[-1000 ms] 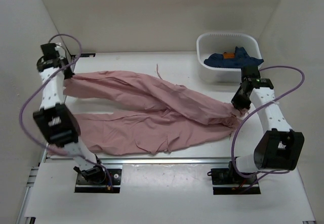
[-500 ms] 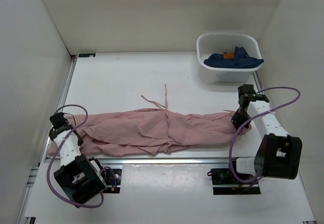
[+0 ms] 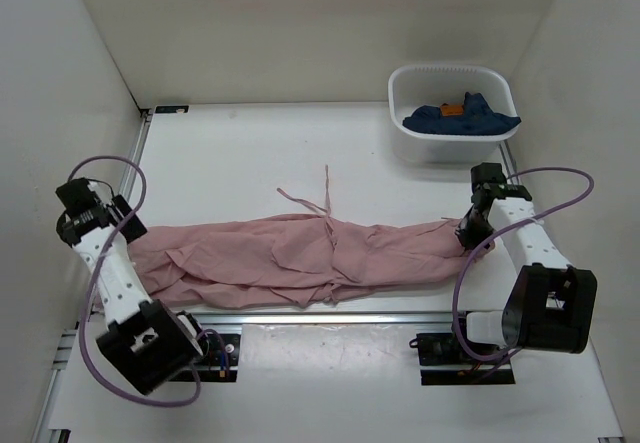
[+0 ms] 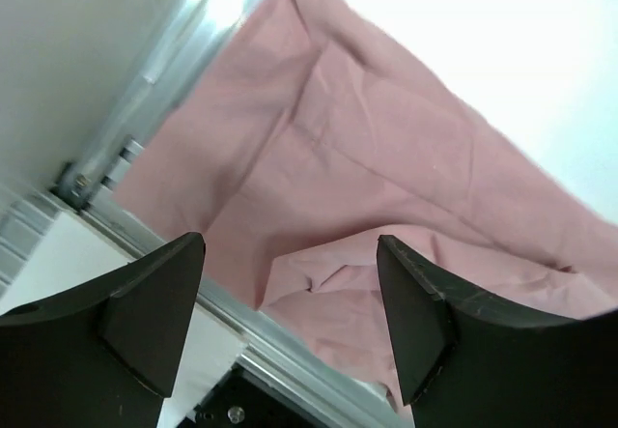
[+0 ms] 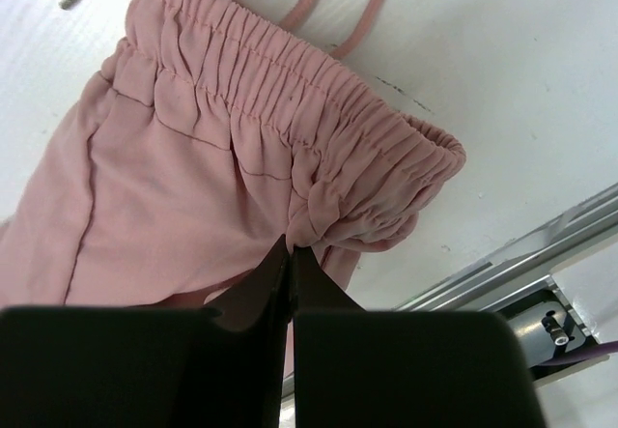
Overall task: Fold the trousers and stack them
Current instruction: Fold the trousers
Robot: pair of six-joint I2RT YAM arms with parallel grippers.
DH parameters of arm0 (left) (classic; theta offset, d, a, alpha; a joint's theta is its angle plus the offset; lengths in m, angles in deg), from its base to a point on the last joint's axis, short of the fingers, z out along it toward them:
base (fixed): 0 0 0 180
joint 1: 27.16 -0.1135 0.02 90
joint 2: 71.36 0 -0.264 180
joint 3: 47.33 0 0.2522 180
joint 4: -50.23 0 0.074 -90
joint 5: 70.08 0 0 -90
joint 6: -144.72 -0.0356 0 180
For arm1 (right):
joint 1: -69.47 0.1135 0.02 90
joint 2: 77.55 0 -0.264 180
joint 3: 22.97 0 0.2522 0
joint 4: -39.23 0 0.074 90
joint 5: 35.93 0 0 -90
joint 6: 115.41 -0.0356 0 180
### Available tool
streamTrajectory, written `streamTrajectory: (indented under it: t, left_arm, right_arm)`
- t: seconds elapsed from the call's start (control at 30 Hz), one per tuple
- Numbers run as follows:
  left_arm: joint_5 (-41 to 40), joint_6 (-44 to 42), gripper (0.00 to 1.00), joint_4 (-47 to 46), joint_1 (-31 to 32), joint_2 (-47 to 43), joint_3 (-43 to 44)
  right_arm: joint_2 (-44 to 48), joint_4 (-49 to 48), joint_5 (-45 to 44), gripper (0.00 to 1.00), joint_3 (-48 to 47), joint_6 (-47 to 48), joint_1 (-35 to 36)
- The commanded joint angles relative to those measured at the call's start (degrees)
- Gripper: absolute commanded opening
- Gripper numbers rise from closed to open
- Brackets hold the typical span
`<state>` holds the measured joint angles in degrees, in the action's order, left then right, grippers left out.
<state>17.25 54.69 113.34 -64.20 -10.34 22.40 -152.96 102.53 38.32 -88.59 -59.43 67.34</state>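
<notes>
Two arms (image 3: 112, 275) bent, left tool (image 4: 290, 246) open, right tool (image 5: 290, 246) pinching trousers (image 3: 320, 253)

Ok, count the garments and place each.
2. The pink trousers lie along the near edge of the table; a dark blue garment sits in the white tub, far right. More may hide beneath it.

Trousers (image 3: 300, 253) plain dusty pink; tub (image 3: 450, 150) white; garment (image 3: 475, 119) navy, tag (image 3: 452, 109) orange; cables (image 3: 456, 298) purple; table (image 3: 240, 153) white.

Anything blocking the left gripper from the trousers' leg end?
Nothing visible. The left gripper hangs open above the trousers, with bare fabric showing between its jaws. The right gripper is shut on the waistband.
</notes>
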Motion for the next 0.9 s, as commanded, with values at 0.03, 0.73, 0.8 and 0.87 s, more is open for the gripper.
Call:
streamTrajectory:
  t: [0.03,0.73,0.8,0.87]
  left_arm:
    - [2.8,0.0,0.85,3.4,-0.4,9.8,-2.2]
    - [8.1,0.0,0.14,0.4,-0.4,19.5,-5.7]
    - [7.4,0.0,0.14,-0.7,-0.4,18.9,-1.1]
    - [7.4,0.0,0.14,-1.2,-0.4,18.9,9.0]
  right_arm:
    - [-0.3,-0.7,0.5,0.00,-3.9,0.9,-0.2]
    - [-0.9,1.0,0.5,0.00,-7.8,-1.4,-0.2]
    - [-2.1,0.5,1.1,0.00,-10.3,-0.9,-0.2]
    - [-5.2,1.3,1.1,0.00,-16.7,0.4,-0.2]
